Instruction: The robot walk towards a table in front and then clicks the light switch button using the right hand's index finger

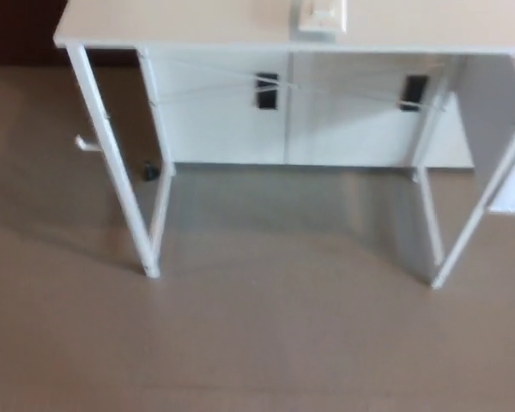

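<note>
A white table (197, 33) stands ahead of me, its top running along the upper edge of the head view. On that top, right of centre, sits a white light switch (322, 15) cut off by the picture's upper border. Neither of my hands shows in the view.
White table legs reach the brown floor at the left (148, 257) and at the right (438, 270). White cabinet doors with black handles (266, 90) stand behind the table. A small dark object (149, 172) lies on the floor by the left legs.
</note>
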Tool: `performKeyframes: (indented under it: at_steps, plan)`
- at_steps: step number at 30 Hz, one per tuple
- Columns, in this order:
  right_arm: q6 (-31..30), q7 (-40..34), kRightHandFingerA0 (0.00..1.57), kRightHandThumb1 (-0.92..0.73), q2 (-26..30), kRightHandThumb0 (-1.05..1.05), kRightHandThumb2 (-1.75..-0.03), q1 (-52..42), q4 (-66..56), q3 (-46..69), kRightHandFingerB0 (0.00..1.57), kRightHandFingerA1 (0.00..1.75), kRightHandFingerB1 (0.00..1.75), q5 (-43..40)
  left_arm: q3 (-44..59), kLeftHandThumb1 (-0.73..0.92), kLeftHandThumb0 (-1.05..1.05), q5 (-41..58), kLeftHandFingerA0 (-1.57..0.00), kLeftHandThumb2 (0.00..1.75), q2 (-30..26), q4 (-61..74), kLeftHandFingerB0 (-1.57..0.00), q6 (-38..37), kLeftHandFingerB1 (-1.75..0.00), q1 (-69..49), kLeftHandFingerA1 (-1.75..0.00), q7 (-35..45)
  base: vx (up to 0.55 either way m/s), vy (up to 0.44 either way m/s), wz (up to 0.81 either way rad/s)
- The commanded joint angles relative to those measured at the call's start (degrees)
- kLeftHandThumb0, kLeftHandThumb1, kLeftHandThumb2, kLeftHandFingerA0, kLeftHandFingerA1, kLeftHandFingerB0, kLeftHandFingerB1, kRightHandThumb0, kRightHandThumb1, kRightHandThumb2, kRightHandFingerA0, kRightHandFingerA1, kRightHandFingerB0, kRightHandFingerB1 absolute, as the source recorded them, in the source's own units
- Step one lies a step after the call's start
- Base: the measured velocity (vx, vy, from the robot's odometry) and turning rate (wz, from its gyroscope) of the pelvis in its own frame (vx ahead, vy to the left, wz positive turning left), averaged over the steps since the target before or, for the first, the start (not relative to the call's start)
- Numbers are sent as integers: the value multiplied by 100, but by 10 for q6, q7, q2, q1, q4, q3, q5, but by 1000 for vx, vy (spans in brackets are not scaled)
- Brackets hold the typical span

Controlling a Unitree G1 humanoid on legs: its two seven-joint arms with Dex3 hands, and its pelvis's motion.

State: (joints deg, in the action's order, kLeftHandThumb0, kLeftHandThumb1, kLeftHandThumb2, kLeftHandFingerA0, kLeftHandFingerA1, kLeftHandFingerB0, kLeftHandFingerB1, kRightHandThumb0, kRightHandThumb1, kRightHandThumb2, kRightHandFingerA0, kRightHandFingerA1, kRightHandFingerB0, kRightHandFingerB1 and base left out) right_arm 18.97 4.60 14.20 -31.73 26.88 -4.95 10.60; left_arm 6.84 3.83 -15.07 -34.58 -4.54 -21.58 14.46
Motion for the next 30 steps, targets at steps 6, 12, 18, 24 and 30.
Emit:
performKeyframes:
  at_steps: [6,12,18,24,30]
  plan:
    - [1,-5,62,-42,7,-72,-82,-5,7,-3,46,54,49,5,-3,62,-27,-14,-40,58,-11,9,-32,-3,-33,-5,-40,0,397,-18,6]
    - [-17,2,60,-42,6,-70,-81,-6,-18,-3,47,53,49,0,-4,64,-26,-14,-40,59,-12,21,-31,3,-33,-3,-39,-1,349,120,-21]
    - [0,3,61,-42,7,-70,-81,12,7,-2,46,53,49,-1,-2,63,-26,-8,-40,58,-14,20,-31,2,-33,4,-40,3,378,181,-12]
    - [-8,7,61,-42,6,-70,-81,9,-4,-2,47,53,49,-5,-6,63,-27,-15,-41,58,-16,19,-32,-3,-33,6,-39,-1,166,-16,12]
    - [-23,11,60,-42,6,-69,-81,5,-24,-4,46,53,49,-2,4,62,-26,3,-44,58,-15,2,-34,-26,-34,14,-43,23,233,-217,5]
